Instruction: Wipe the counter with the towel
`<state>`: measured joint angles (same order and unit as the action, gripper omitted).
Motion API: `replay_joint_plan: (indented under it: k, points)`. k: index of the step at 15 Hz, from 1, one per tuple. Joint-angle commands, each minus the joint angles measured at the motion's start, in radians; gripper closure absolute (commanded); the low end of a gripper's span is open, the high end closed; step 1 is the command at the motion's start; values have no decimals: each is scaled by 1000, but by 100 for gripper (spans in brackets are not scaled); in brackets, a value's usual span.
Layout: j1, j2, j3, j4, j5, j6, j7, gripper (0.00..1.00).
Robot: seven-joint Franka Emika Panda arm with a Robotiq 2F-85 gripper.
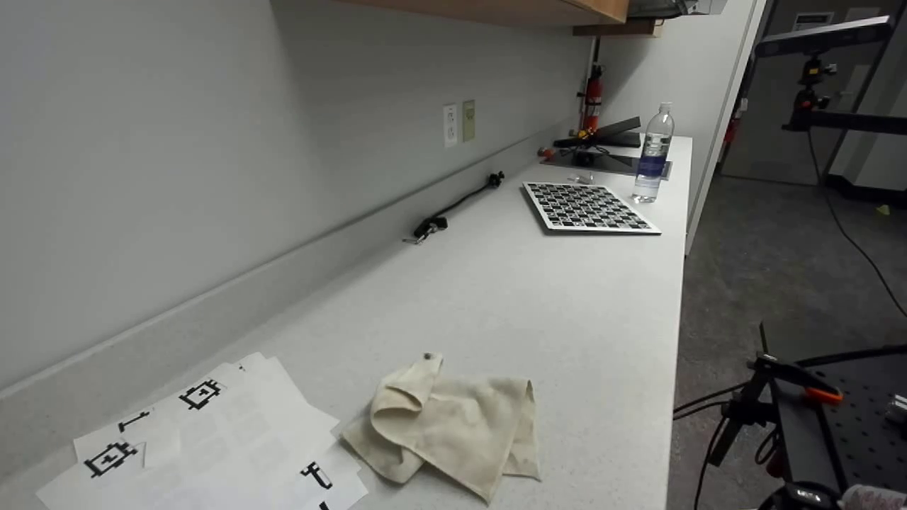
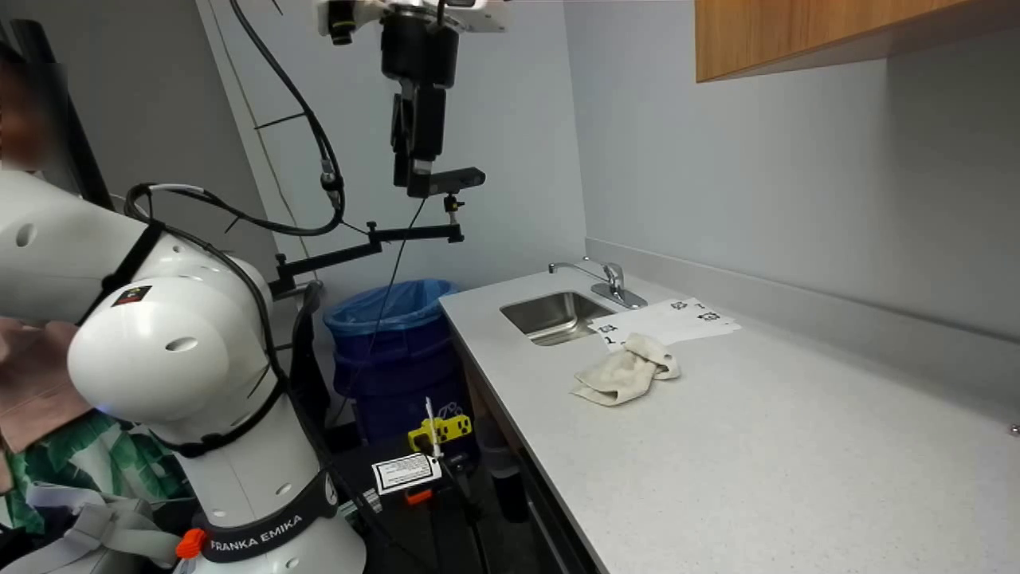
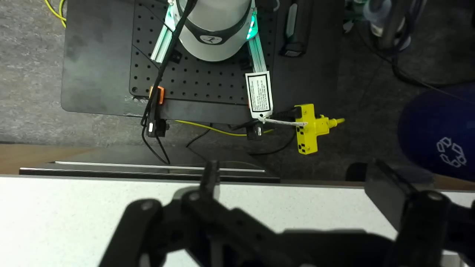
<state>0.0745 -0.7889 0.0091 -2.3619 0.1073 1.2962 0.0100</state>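
Note:
The beige towel lies crumpled on the white counter in both exterior views, towel [image 1: 460,428] and towel [image 2: 624,375]. The counter [image 1: 560,304] is pale and speckled; it also shows in an exterior view [image 2: 741,478] and along the lower part of the wrist view [image 3: 74,211]. My gripper [image 2: 414,179] hangs high above the counter, pointing down, well apart from the towel. In the wrist view the gripper [image 3: 296,167] has its fingers wide apart with nothing between them. The towel is out of the wrist view.
Marker papers [image 1: 220,432] lie beside the towel, near the sink [image 2: 554,315] and faucet [image 2: 613,283]. Farther along are a checkered board [image 1: 588,207], a bottle [image 1: 653,156] and a black cable [image 1: 460,202]. A wooden cabinet [image 2: 837,36] overhangs the counter. A camera arm [image 2: 374,243] stands behind.

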Motion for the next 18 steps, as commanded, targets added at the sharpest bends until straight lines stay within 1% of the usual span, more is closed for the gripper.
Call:
replay_joint_plan:
  k: [1, 7, 10, 12, 15, 18]
  points:
    - [-17, 1, 11, 2, 5, -3, -10, 0]
    - [-15, 33, 21, -9, -5, 17, -15, 0]
    - [-8, 67, 34, -30, -7, 30, -16, 0]
    - [-3, 102, 45, -54, -6, 61, -18, 0]
    - [11, 181, 72, -100, -10, 143, -27, 0]
    - [20, 269, 119, -129, -52, 264, -14, 0]
